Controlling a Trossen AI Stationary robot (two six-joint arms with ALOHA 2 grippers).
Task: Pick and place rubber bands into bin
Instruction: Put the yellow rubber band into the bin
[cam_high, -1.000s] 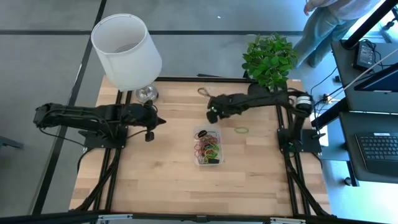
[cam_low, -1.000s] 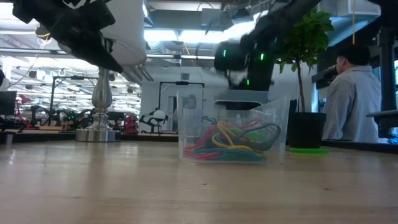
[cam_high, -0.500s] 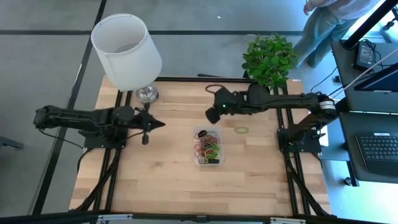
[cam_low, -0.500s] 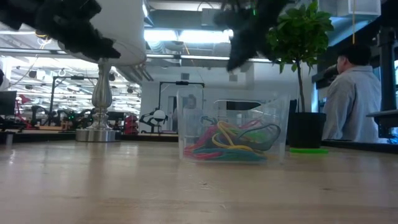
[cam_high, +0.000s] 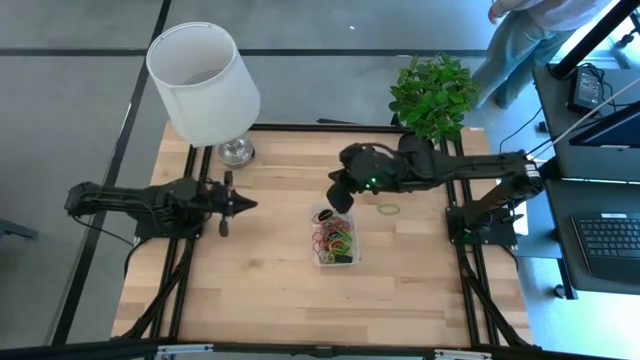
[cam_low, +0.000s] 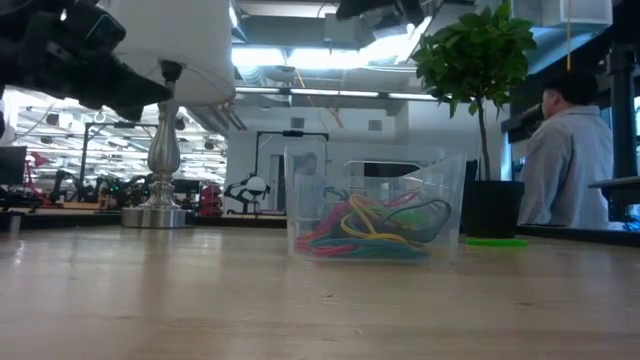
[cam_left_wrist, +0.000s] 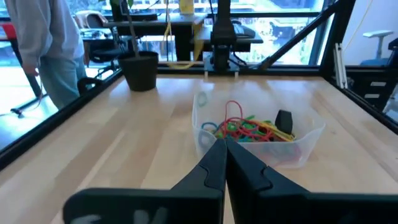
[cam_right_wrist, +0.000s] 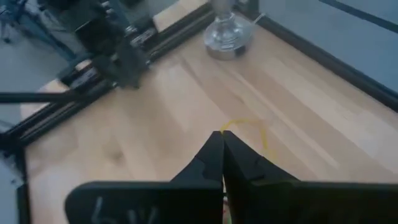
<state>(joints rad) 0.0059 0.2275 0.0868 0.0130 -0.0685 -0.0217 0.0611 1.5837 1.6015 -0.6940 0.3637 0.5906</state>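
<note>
High view: wooden counter (cam_high: 270, 290) with the clear bin (cam_high: 334, 236) near its middle, a tangle of coloured rubber bands (cam_high: 336, 238) inside; a single green band (cam_high: 388, 209) lying loose on the wood just beside the bin, toward the right arm's side. Right claw (cam_high: 338, 192) raised above the bin's far end; left claw (cam_high: 241, 203) well apart from the bin, pointing toward it. White lampshade (cam_high: 203, 82) at one far corner, potted plant (cam_high: 433, 94) at the other. Low view: bin (cam_low: 375, 207) standing on the counter, red, yellow, green and dark bands (cam_low: 372, 232) heaped in its bottom; green band (cam_low: 494, 241) flat on the wood beside the plant pot (cam_low: 489, 208); lamp base (cam_low: 158, 202) farther back; a person (cam_low: 567, 160) standing beyond the counter. Left wrist view: left claw (cam_left_wrist: 225, 146) pressed fully together, nothing between its fingers, aimed at the bin (cam_left_wrist: 261, 138) with bands (cam_left_wrist: 247, 127) and a small black block (cam_left_wrist: 284, 119) inside. Right wrist view: right claw (cam_right_wrist: 222, 139) closed tight, a yellow band (cam_right_wrist: 247, 129) looping out from its tips over the counter; lamp base (cam_right_wrist: 229, 34) beyond.
</note>
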